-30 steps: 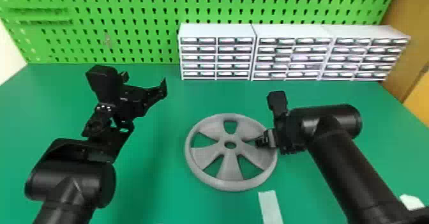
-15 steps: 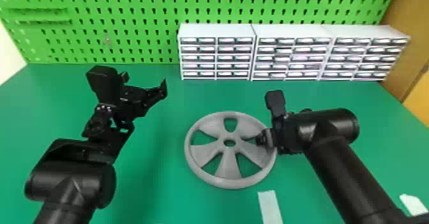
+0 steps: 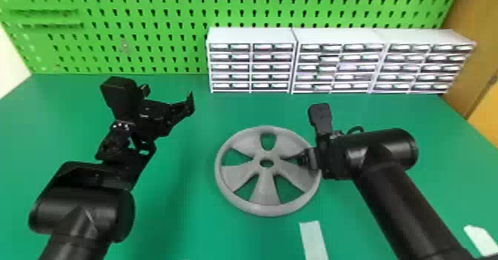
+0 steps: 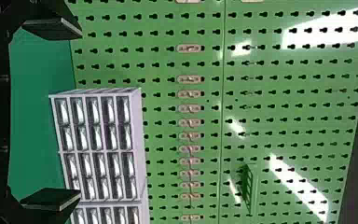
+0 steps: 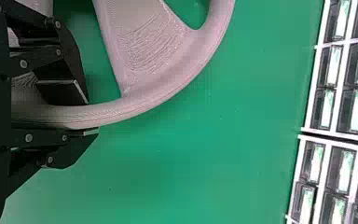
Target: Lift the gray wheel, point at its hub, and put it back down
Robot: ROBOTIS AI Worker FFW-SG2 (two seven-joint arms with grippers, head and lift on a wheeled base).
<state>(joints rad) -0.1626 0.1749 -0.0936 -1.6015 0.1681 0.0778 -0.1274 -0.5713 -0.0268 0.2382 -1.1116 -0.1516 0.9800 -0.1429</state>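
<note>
Got the gray five-spoke wheel (image 3: 266, 176) clamped at the rim by the right pincer (image 5: 90, 115), flat-ish in front of the robot. Got the left pincer (image 4: 78, 114) wide open with nothing in it, off to the left of the wheel.

Would worry most about droop, from holding just one edge with most of the wheel unsupported. Could twist between the fingers or scrape the tabletop (image 3: 185, 222), especially after a quick jerk upward. Could also knock the wheel loose by swinging the left pincer in too low to point at the hub (image 3: 258, 163). Might drop with a clatter on the way back down, from letting go too high or tilted.

Can't tell on or just above the tabletop, what with no clear gap to go by. Can't make out the grip itself well in the head view, all black on black there. Lose a big chunk of wheel past the right wrist view's edges too.
</note>
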